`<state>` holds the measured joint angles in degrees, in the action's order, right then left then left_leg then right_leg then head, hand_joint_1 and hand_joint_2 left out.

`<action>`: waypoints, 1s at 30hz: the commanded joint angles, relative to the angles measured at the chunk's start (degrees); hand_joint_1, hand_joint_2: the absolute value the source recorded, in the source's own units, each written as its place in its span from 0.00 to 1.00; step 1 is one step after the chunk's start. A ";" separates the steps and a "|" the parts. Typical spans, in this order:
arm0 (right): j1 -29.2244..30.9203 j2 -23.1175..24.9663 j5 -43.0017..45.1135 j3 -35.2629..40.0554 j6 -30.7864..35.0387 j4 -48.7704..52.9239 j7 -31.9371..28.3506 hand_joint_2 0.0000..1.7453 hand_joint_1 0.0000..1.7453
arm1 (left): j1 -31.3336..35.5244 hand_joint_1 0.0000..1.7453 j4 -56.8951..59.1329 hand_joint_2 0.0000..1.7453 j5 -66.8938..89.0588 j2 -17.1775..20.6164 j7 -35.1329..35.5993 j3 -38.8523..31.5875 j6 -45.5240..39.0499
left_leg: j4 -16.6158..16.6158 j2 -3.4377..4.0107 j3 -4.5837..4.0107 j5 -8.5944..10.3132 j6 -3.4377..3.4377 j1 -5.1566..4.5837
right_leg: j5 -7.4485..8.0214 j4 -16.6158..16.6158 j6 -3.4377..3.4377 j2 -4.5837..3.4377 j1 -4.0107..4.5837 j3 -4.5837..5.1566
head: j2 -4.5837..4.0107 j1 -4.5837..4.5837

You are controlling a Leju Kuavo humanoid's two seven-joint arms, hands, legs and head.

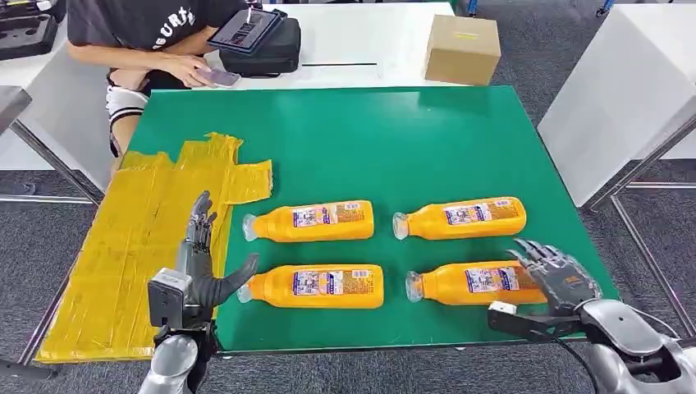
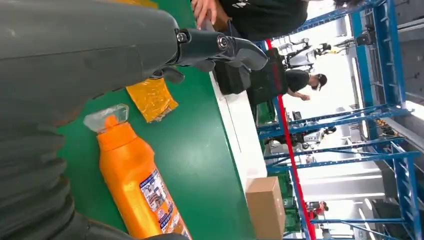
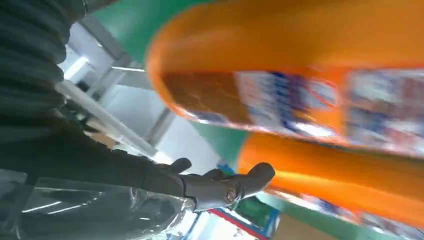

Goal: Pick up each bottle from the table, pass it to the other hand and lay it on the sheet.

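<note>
Four orange bottles lie on their sides on the green table (image 1: 394, 139), caps pointing left: back left (image 1: 316, 221), back right (image 1: 468, 218), front left (image 1: 320, 286) and front right (image 1: 472, 282). The yellow sheet (image 1: 139, 238) covers the table's left side. My left hand (image 1: 201, 267) is open at the sheet's edge, its thumb reaching toward the front left bottle's cap. My right hand (image 1: 554, 275) is open with fingers spread at the base of the front right bottle; contact is unclear. The right wrist view has that bottle (image 3: 300, 75) close above the fingers. In the left wrist view, a left-side bottle (image 2: 135, 180) lies beside the thumb (image 2: 220, 47).
A person (image 1: 148, 33) sits at the back left holding a phone. A black bag (image 1: 263, 45) and a cardboard box (image 1: 462, 48) stand on the white table behind. Another white table (image 1: 624, 82) stands to the right.
</note>
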<state>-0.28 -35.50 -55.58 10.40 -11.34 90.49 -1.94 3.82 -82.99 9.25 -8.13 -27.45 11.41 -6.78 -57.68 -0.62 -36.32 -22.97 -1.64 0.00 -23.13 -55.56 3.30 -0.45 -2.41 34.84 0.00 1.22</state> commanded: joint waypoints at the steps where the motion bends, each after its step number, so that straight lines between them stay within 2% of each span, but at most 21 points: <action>1: -1.44 1.95 -2.18 -1.30 -0.87 -0.59 2.16 1.00 0.00 | 0.54 0.00 2.38 1.00 0.25 0.05 0.37 -0.55 0.29 | 0.05 0.07 0.32 -0.12 0.12 0.07 | -0.09 0.09 -0.27 0.01 0.10 -0.32 | 0.00 0.02; 6: 1.87 3.88 -3.09 0.29 -1.35 -4.39 1.85 1.00 0.00 | 0.62 0.00 1.87 1.00 0.32 0.31 0.54 -0.62 0.39 | 0.05 0.13 0.20 -0.06 0.08 0.07 | -0.01 0.10 -0.17 -0.07 0.10 -0.17 | 0.02 0.02; 9: 2.19 4.08 -3.21 0.60 -1.33 -4.75 1.82 1.00 0.00 | 0.59 0.00 1.73 1.00 0.34 0.32 0.63 -0.64 0.44 | 0.07 0.23 0.46 -0.16 0.14 0.12 | -0.07 0.16 -0.31 -0.12 0.16 -0.44 | 0.00 0.02; 11: 2.46 4.81 -3.47 1.22 -1.06 -5.30 1.55 1.00 0.00 | 0.62 0.00 1.73 1.00 0.39 0.22 0.79 -0.68 0.50 | 0.06 0.13 0.23 -0.05 0.09 0.08 | -0.02 0.11 -0.18 -0.06 0.10 -0.22 | 0.02 0.02; 30: 6.43 7.96 -4.15 6.89 0.07 -14.15 0.64 1.00 0.00 | 0.69 0.00 2.50 1.00 0.65 -0.31 1.07 -0.60 0.74 | 0.08 0.17 0.39 -0.10 0.11 0.10 | -0.05 0.15 -0.26 -0.08 0.13 -0.39 | 0.00 0.02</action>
<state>2.56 -30.43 -59.93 13.18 -11.32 84.83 -0.96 3.66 -82.97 9.73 -8.66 -26.69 11.41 -6.16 -57.68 -0.59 -36.30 -22.95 -1.64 0.02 -23.13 -55.57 3.30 -0.46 -2.40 34.84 0.00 1.25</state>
